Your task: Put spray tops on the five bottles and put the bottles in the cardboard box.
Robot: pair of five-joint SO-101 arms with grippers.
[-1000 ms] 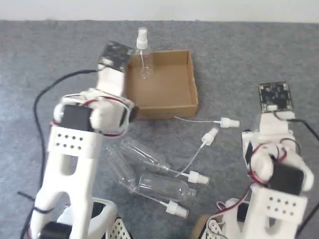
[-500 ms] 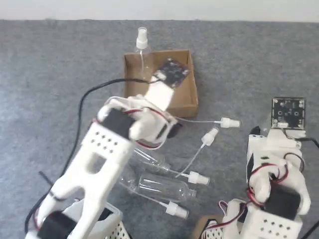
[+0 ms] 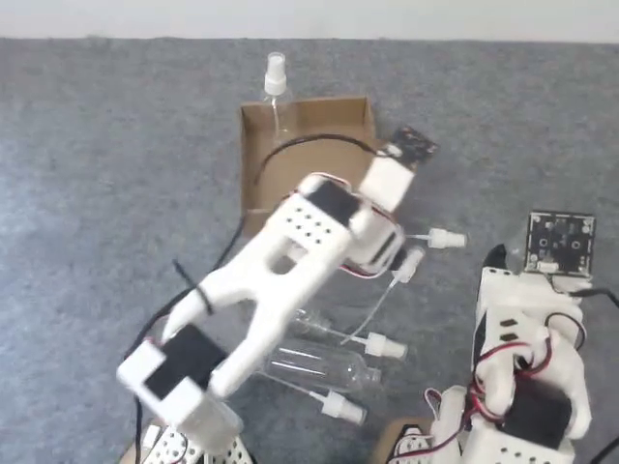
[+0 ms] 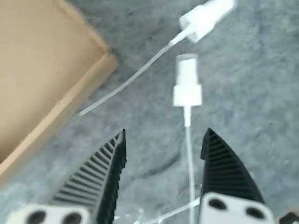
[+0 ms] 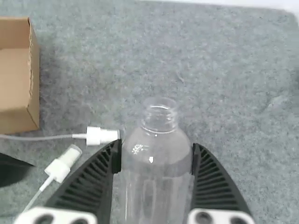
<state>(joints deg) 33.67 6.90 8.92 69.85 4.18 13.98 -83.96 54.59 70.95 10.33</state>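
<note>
Bending risk: wide-spread left gripper [image 4: 166, 132] is straddling tube of white plastic spray top [image 4: 187, 86]; right gripper [image 5: 155, 145] is clamping clear plastic bottle [image 5: 156, 126].

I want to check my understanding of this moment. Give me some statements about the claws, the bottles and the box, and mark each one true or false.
1. The left claw is open above a loose spray top. True.
2. The right claw is empty. False: it grips a clear bottle.
3. The clear bottle already wears a spray top. False: its neck is open.
4. A capped bottle stands upright at the far side of the cardboard box. True.
5. No bottle lies outside the box. False: a lying bottle rests on the mat, apart from it.
</note>
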